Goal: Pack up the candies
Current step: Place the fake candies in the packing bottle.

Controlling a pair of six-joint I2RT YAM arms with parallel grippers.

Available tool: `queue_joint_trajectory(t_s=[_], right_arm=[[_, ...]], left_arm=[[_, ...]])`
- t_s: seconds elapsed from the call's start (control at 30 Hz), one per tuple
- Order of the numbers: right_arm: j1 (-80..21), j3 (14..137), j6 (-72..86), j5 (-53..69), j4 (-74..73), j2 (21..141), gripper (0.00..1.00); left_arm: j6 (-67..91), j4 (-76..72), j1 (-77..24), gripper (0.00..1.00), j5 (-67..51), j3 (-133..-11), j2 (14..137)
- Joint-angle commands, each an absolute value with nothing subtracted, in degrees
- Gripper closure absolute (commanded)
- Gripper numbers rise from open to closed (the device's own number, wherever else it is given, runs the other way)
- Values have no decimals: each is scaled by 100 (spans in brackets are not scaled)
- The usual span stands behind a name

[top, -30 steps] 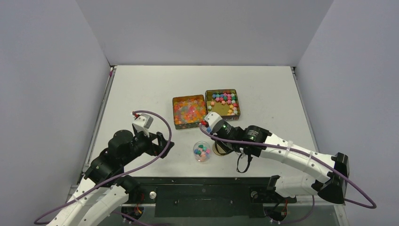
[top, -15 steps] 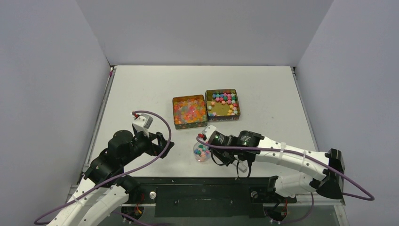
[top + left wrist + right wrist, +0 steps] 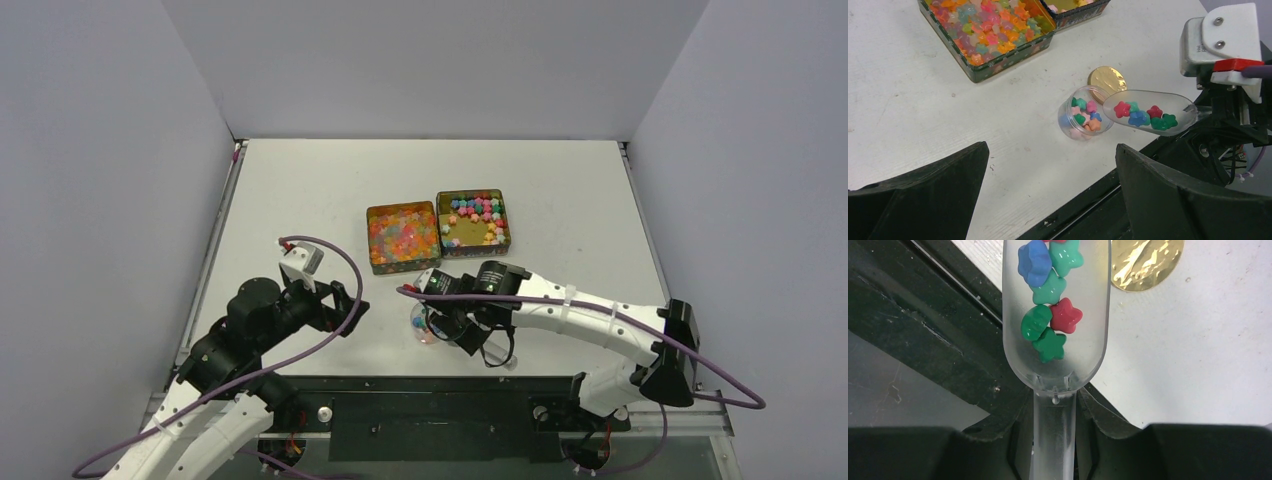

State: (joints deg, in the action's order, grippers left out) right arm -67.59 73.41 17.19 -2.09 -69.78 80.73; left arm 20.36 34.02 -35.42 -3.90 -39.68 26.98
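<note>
Right gripper (image 3: 1054, 426) clamped on scoop (image 3: 1094, 342) handle; scoop carries candies (image 3: 1050, 290), tip at jar (image 3: 1062, 114) rim; left gripper (image 3: 1052, 151) wide apart, empty.

Overhead; wrist close-ups sharing scoop (image 3: 1180, 104), candies (image 3: 1137, 118)

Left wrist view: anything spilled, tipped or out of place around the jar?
Nothing stands out. The jar stands upright with candies inside. The scoop in the right gripper holds its own candies at the jar's rim. The gold lid lies flat behind, and no loose candies show on the table.
</note>
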Motion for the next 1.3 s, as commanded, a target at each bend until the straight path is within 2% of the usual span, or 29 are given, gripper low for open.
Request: queue_joint_trajectory(t_s=[0.0, 0.83, 1.27], right_arm=[[-6772, 7820, 1768, -45, -7534, 8380, 100], [-5858, 8952, 1716, 995, -8852, 9344, 100], [-5695, 9219, 1618, 1236, -8938, 9269, 100]], left_arm=[[1995, 3170, -3532, 4, -394, -3990, 2627], [1995, 3190, -3725, 4, -316, -3973, 2500], [2063, 3284, -3740, 4, -58, -4046, 2687]])
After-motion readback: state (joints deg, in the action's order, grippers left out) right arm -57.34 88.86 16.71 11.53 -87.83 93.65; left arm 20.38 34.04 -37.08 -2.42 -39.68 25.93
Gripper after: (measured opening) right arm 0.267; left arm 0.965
